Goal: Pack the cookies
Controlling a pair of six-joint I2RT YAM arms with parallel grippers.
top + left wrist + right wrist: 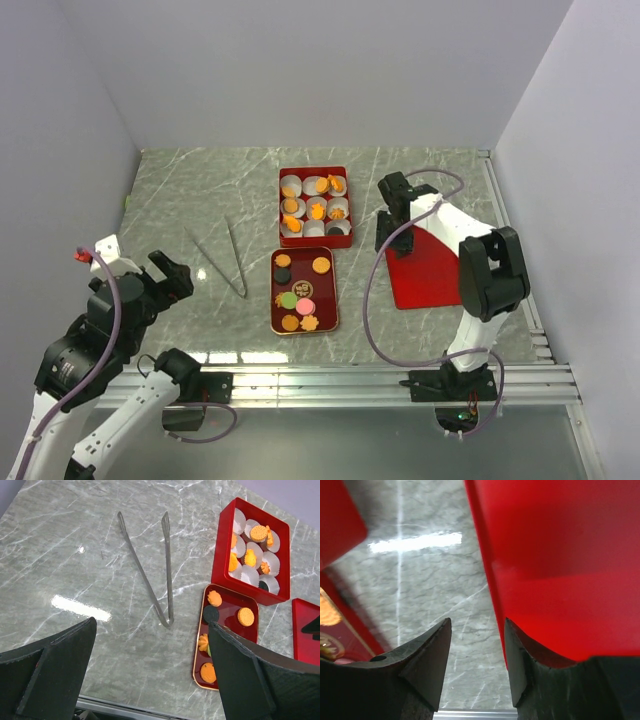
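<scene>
Several cookies [321, 265] lie on a dark red gold-rimmed tray [326, 295] in mid-table; in the left wrist view the same cookies [245, 616] show. More orange cookies [316, 209] sit in white paper cups inside the red box [313, 171] behind it. My right gripper [392, 240] is low at the left edge of the flat red lid [430, 270]. In its wrist view the right gripper [475, 622] is open, and the lid [560, 555] has its edge between the fingers. My left gripper [172, 275] hovers open at the near left, empty [150, 625].
Metal tongs [241, 292] lie on the marble between the left arm and the tray, their joint [167, 621] pointing toward me. White walls close in the table on three sides. A metal rail runs along the near edge.
</scene>
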